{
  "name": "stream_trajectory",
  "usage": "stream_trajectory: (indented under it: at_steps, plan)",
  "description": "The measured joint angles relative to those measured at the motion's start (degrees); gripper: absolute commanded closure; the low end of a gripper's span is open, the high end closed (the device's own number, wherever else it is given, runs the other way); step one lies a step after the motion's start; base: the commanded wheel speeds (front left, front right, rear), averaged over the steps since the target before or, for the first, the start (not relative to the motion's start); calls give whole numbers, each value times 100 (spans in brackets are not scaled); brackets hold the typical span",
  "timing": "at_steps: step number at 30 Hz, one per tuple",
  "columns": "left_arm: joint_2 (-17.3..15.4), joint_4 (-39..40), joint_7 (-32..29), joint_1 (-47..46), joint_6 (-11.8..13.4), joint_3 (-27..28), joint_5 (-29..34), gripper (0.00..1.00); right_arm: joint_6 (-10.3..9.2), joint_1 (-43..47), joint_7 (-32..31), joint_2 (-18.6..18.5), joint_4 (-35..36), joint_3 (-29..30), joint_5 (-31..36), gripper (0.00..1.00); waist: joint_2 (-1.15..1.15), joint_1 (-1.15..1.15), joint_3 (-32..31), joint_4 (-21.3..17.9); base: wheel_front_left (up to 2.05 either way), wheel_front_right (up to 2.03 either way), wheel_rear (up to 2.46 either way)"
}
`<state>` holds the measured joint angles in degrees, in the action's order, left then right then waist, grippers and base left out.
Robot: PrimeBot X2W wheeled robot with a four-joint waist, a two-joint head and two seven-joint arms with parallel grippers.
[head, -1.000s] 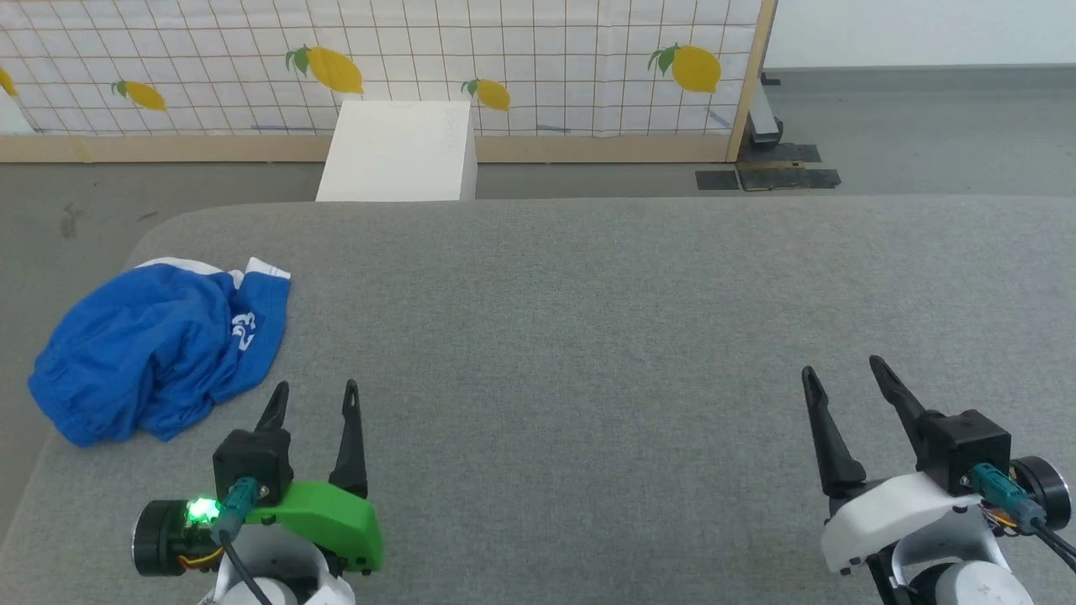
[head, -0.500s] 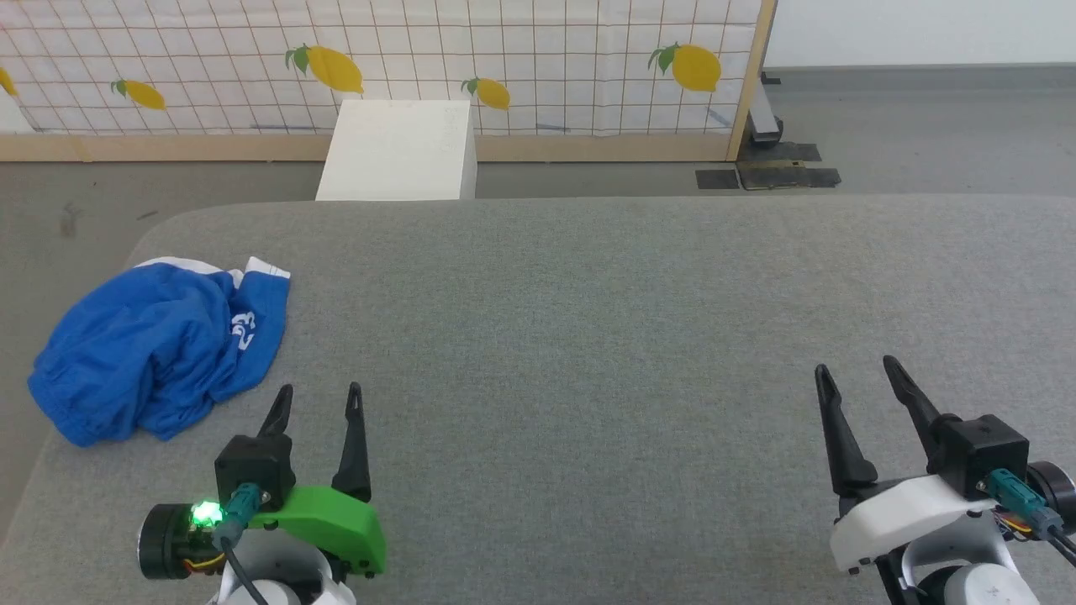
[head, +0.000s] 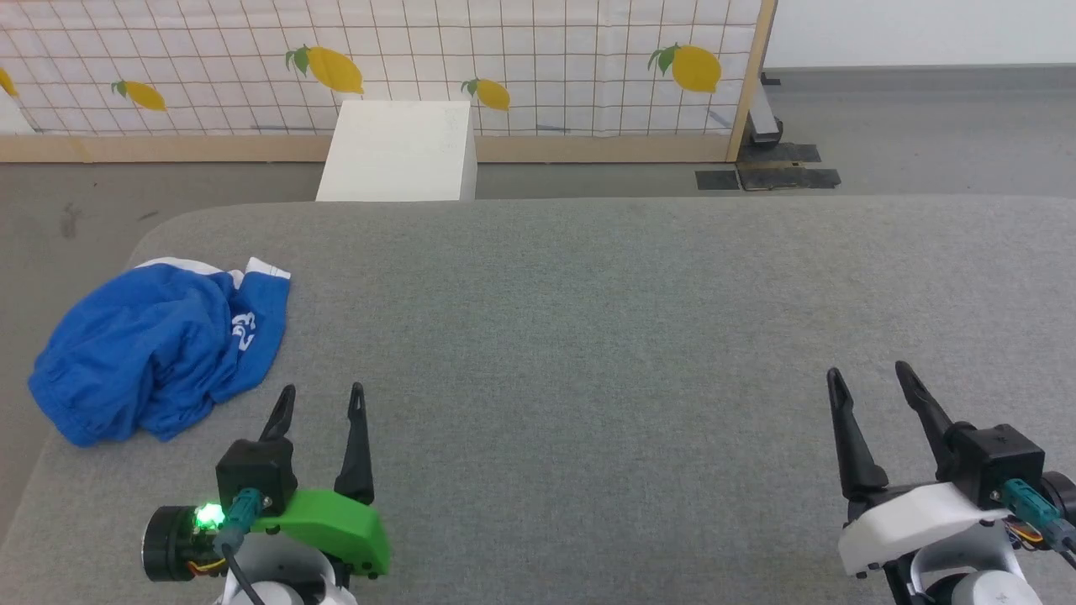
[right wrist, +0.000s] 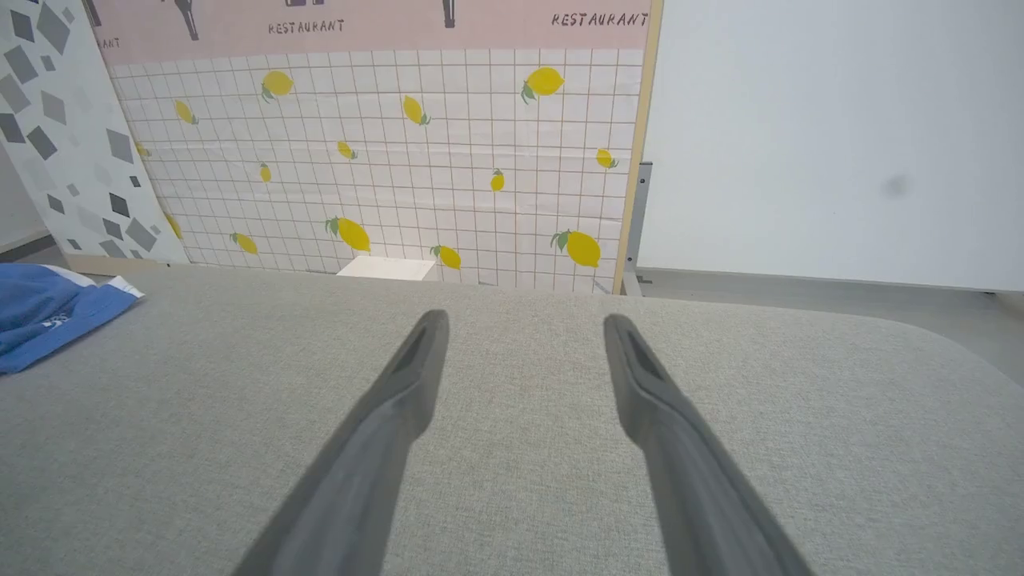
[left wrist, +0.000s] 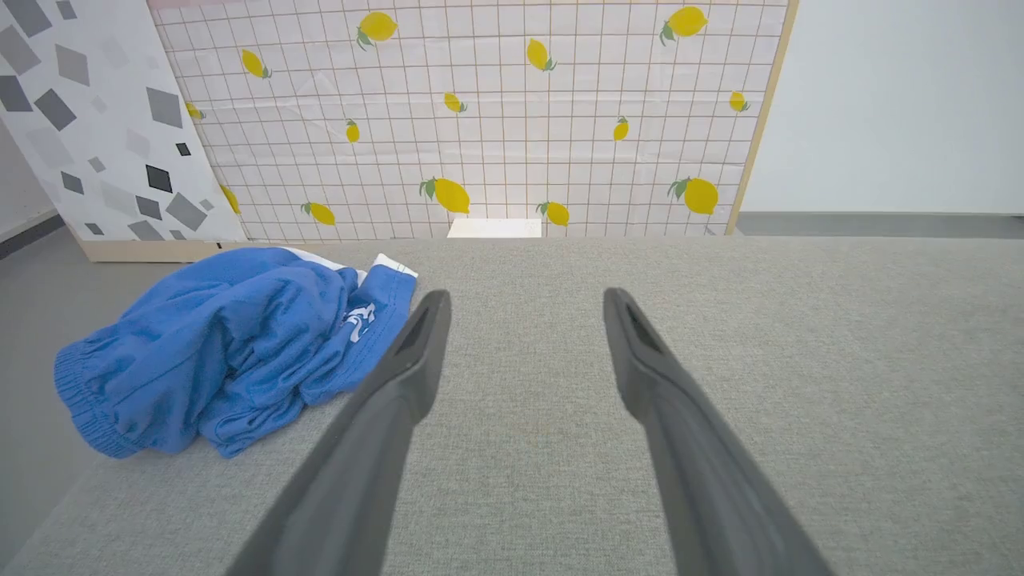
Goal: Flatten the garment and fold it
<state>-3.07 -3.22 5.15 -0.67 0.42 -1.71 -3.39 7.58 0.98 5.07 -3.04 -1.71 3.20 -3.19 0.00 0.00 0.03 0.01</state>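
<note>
Garment (head: 160,349) lay crumpled in a loose blue heap at the far-left margin of the grey padded surface (head: 588,336), close to its rounded edge. White trim and a printed number showed on the side toward the middle of the surface; the gathered waistband bunched at the near-left end. Not flattened at all; no fold made.

Long axis of the heap ran on a diagonal, from the near-left end by the surface edge up to the far-right end where the white-trimmed leg hem lay.

Left gripper (head: 322,388): fingers spread moderately wide, nothing between them, well above the cloth surface. The heap sat ahead of it and off to its left, near but not touching; its fingers pointed past the heap's right flank rather than at it.

Right gripper (head: 867,368): likewise parted and empty, well apart from the garment across the whole breadth of the surface.

Judgement: left arm plainly the nearer, and it would need to swing leftward and forward to reach the hem or waistband. Right arm would have a long reach across.

White box (head: 395,151) and lemon-print screen (head: 504,50) stood beyond the surface, clear of the work.
</note>
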Motion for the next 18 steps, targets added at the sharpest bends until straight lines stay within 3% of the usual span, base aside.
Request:
stream_trajectory:
  at_steps: [18]
  plan:
    - [0, -103, 210, 1, 22, -73, -172, 0, 0, 55, 209, 1, -21, 105, -97, 0, 0, 0, 0, -1, 0, 0, 0]
